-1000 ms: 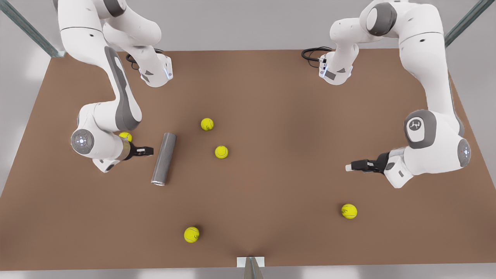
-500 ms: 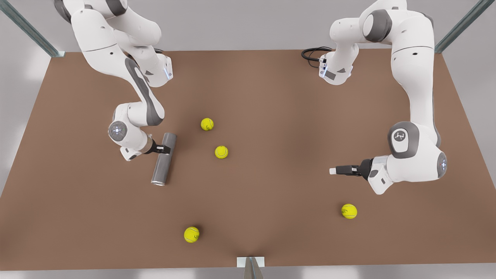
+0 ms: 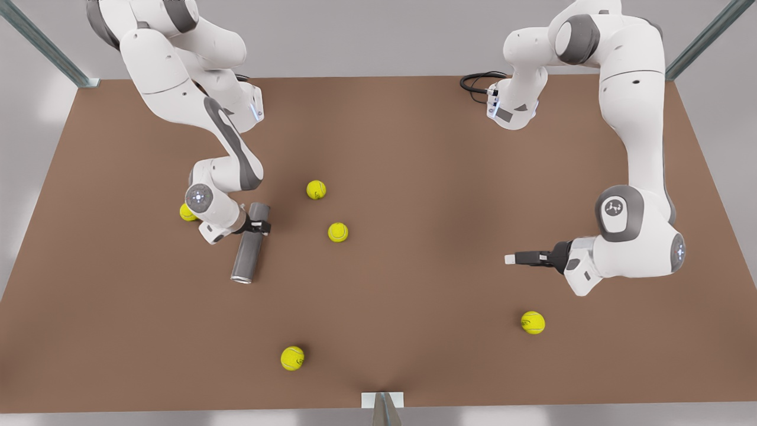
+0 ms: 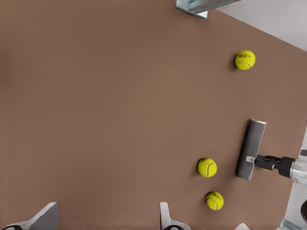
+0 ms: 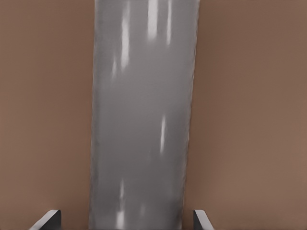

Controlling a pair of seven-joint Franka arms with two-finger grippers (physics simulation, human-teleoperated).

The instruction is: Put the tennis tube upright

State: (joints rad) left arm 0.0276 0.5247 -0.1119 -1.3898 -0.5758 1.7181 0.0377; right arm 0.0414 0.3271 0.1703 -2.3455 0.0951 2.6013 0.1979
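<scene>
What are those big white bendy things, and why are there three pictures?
Those are two robot arms in a computer-made world. Each one ends in a pincer for grabbing. The big picture comes from a camera looking down on the brown table. The other two come from small cameras on the arms' wrists. On the table lie a grey tennis tube, flat on its side, and five yellow tennis balls. The right pincer, at the front view's left, has its two fingers open on either side of the tube, not squeezing it yet. The left pincer, at the front view's right, waits open and holds nothing.
</scene>
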